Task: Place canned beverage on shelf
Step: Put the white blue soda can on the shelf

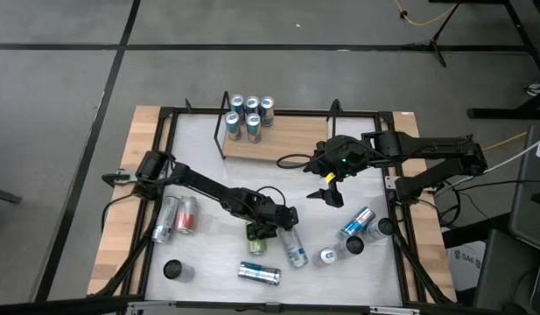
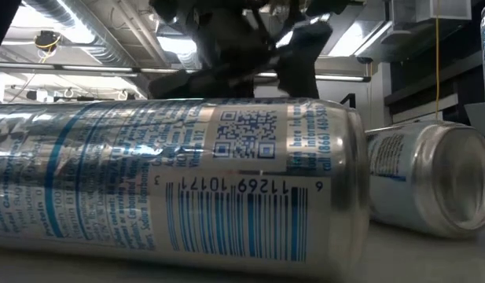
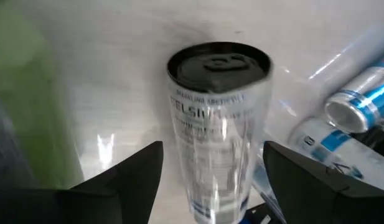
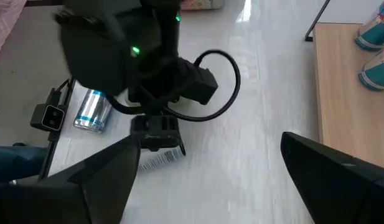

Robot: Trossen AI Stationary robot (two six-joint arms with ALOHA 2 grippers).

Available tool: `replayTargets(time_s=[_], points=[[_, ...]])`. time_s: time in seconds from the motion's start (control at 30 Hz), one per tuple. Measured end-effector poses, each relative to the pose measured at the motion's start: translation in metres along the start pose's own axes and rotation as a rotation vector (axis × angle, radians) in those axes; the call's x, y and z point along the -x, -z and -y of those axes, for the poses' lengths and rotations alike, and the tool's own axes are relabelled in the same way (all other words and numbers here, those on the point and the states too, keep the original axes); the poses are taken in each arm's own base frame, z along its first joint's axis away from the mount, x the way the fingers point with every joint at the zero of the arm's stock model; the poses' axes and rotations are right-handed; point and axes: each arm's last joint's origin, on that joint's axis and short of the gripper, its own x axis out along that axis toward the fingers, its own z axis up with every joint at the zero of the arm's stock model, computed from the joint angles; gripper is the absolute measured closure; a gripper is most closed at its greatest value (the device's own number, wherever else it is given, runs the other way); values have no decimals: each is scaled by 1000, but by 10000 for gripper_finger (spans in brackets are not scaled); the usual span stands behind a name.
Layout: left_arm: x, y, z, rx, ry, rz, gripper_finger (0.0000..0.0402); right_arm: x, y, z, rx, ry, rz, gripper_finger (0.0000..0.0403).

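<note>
A silvery canned beverage (image 3: 216, 112) with a black top and CELSIUS lettering stands between the fingers of my left gripper (image 3: 213, 155). In the high view this can (image 1: 294, 248) juts out from under my left gripper (image 1: 285, 227) toward the table's near edge. The shelf (image 1: 287, 140), a light wooden board with black wire ends, stands at the far side. Several cans (image 1: 250, 115) stand upright on its left end. My right gripper (image 1: 326, 194) hangs open above the table in front of the shelf's right end, holding nothing. My left gripper has the can's body between its two fingers (image 3: 139, 177), one on each side wall (image 3: 257, 155), below the black top. The fingers lie across the can. Its lower end juts out from under the gripper. I cannot tell whether it is clear of the table.
A green can (image 1: 255, 234) lies right beside my left gripper. More cans are scattered on the near half: three (image 1: 176, 217) at the left, one lying (image 1: 258, 274) near the front, several (image 1: 353, 236) at the right. A black frame (image 1: 169, 131) rims the table.
</note>
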Motion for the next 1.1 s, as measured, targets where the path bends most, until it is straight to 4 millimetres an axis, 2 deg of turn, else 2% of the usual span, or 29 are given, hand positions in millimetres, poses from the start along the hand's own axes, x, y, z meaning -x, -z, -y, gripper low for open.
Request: replayTargets(time_s=[0.2, 0.6, 0.87, 1.1], points=[[13, 11, 15, -14, 22, 16, 138, 0, 0, 0, 0, 0, 0, 26], [17, 21, 14, -73, 46, 64, 138, 0, 0, 0, 0, 0, 0, 26], [32, 10, 26, -190, 75, 77, 138, 0, 0, 0, 0, 0, -4, 26], [34, 2, 29, -291, 52, 45, 138, 0, 0, 0, 0, 0, 0, 26]])
